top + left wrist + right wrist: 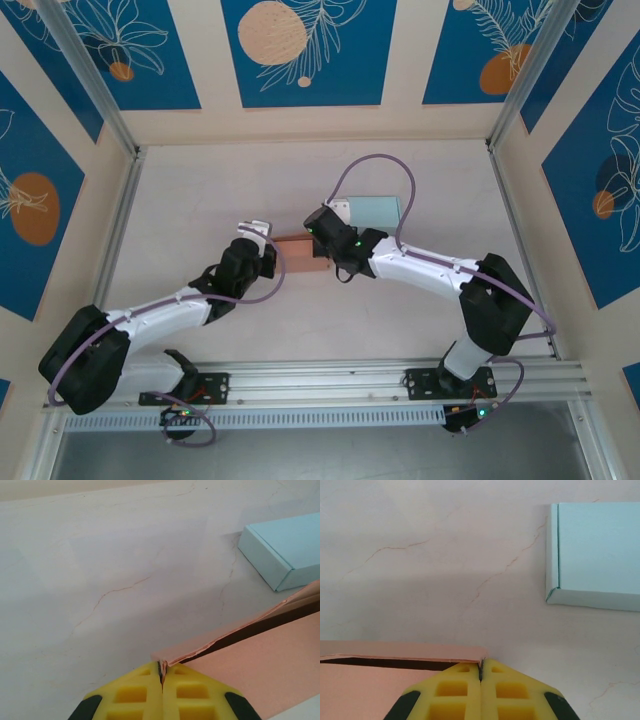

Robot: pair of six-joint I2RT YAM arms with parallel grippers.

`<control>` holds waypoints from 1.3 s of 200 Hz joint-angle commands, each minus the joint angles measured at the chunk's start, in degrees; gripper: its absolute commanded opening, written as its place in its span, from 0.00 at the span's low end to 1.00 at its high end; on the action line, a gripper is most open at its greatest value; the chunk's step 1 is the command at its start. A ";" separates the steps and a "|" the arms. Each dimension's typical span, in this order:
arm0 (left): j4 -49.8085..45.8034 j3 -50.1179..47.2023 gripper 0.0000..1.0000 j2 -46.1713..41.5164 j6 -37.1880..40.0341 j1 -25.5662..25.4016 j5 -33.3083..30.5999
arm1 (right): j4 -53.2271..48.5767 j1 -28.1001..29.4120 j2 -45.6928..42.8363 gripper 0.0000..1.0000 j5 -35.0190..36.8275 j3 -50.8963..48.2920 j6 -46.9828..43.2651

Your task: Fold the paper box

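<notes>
Yellow ribbed pads of the left gripper [161,672] fill the near edge of the left wrist view. Its jaws are pressed together, and a thin pink sliver runs down the seam between them, so they appear clamped on the left corner of the flap.

Task item: salmon-pink paper box [300,252], at mid-worktop between the two wrists.

Right gripper [481,672]: jaws together, tips touching the right end of the same flap. Whether any card is nipped there, I cannot tell.

Box state:
- Body looks formed, with the broad top panel [260,670] lying flat.
- Far flap edge [405,652] sits slightly raised.
- A dark gap shows beneath that edge along its length in both wrist views.

Judgement: the fold is late but unfinished. The walls seem up and the lid is over. What looks left is pressing the far flap down and tucking it so the gap shuts.

Other items:
- A pale blue closed cardboard box [372,210] lies just beyond the salmon one, to the far right, and looks fully folded.
- The white marbled worktop [200,190] shows hairline veins.
</notes>
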 commanded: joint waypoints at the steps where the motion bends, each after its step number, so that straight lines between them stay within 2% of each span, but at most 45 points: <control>1: 1.10 -0.56 0.00 0.14 0.00 -1.44 0.58 | -0.80 0.15 -1.04 0.00 -4.06 -0.40 -0.72; 74: 0.69 -0.46 0.00 -0.12 0.22 -1.47 -0.15 | -3.32 -1.09 -0.95 0.00 -5.30 2.35 -6.63; 126: 1.91 -0.42 0.00 1.14 -0.81 -1.81 -0.04 | -2.12 -0.66 -0.19 0.00 -6.78 1.59 -0.88; 182: 2.46 -0.34 0.00 1.90 -0.84 -2.25 -0.69 | 0.33 2.01 3.06 0.00 -4.70 0.87 -0.42; 260: 3.17 -0.85 0.00 2.66 -1.27 -2.34 -1.44 | 4.66 3.21 2.93 0.00 -3.83 -3.95 1.42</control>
